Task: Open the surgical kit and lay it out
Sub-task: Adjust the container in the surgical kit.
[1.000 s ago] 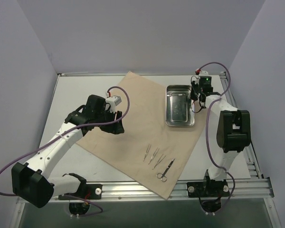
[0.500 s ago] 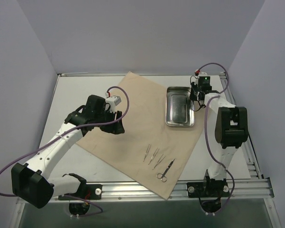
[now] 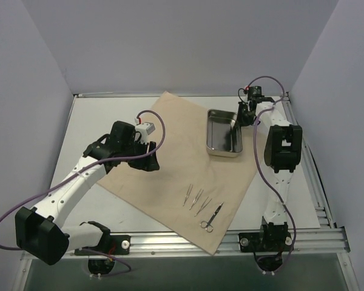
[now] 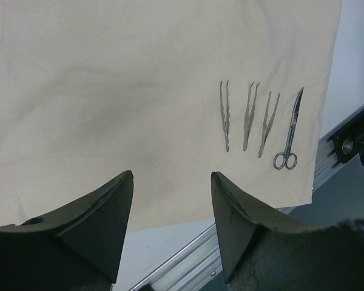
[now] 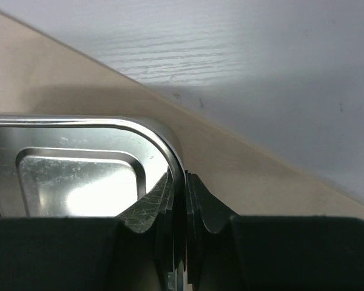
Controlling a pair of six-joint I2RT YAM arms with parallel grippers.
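The tan wrap sheet lies spread flat as a large square on the table. The steel tray sits on its far right part, and my right gripper is shut on the tray's rim at its far right corner. Three tweezers and the scissors lie in a row near the sheet's front edge, seen also in the left wrist view as tweezers and scissors. My left gripper hovers open over the sheet's left part, holding nothing.
The white table top shows left of the sheet. Aluminium rails run along the near edge and the right side. Grey walls enclose the back and both sides.
My right gripper has carried the tray to the left and toward the back, a short way across the sheet. The left arm has stayed still.
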